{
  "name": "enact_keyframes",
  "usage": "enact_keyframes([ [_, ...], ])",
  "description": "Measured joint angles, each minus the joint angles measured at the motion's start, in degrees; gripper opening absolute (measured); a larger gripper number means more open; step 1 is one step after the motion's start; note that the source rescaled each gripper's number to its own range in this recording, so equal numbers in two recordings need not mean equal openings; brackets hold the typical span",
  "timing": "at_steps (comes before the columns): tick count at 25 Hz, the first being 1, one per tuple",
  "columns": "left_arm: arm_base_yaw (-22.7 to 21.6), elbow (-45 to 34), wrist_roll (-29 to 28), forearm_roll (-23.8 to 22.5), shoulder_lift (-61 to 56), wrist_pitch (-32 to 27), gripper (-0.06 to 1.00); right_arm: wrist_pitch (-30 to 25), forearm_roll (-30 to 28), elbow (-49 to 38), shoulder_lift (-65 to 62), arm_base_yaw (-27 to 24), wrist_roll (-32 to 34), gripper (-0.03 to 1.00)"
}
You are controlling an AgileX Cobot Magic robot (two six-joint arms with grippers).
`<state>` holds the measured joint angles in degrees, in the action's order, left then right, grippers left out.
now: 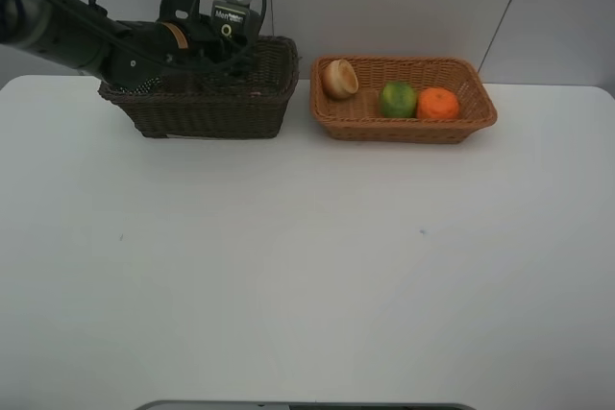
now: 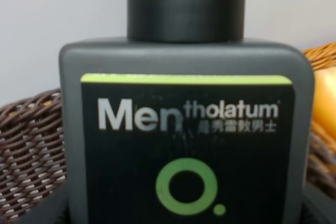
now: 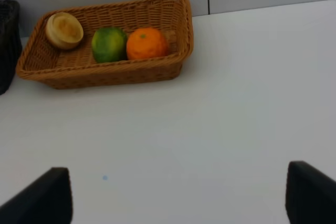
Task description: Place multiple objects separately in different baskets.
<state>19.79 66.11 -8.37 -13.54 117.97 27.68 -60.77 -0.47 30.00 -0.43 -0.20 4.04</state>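
The dark-green labelled bottle [image 2: 184,129] fills the left wrist view, upright, cap on top, right in front of the left gripper [image 1: 226,31], which sits over the dark brown basket [image 1: 207,108] at the table's [image 1: 288,285] far edge, left of centre. Whether those fingers actually clamp the bottle, I cannot tell. Just beside it, the light tan basket [image 1: 404,127] holds three things in a row: a pale bread-like bun [image 1: 339,78], the green fruit [image 1: 397,99] and the orange [image 1: 438,104], the last two touching. The right gripper [image 3: 178,198] hangs wide and empty over bare table.
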Motion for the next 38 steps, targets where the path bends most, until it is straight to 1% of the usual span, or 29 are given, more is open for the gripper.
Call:
enact_keyframes([
  [6,-0.07,3.72,0.27,0.41,3.77,-4.73,0.82,0.0,0.0,0.0,0.0,0.0,0.0,0.84],
  [12,-0.07,4.26,0.27,0.54,3.98,-7.72,0.82,0.0,0.0,0.0,0.0,0.0,0.0,0.84],
  [18,-0.07,4.26,0.27,0.59,4.01,-7.86,0.82,0.0,0.0,0.0,0.0,0.0,0.0,0.84],
  [23,-0.07,4.53,0.27,0.71,4.01,-7.4,0.92,0.0,0.0,0.0,0.0,0.0,0.0,0.84],
  [30,-0.07,4.53,0.27,0.76,2.5,-8.18,0.93,0.0,0.0,0.0,0.0,0.0,0.0,0.84],
  [34,-0.07,4.53,0.27,0.82,-1.59,-11.25,0.93,0.0,0.0,0.0,0.0,0.0,0.0,0.84],
  [38,-0.07,4.6,-0.2,0.87,-5.95,-18.9,0.93,0.0,0.0,0.0,0.0,0.0,0.0,0.84],
])
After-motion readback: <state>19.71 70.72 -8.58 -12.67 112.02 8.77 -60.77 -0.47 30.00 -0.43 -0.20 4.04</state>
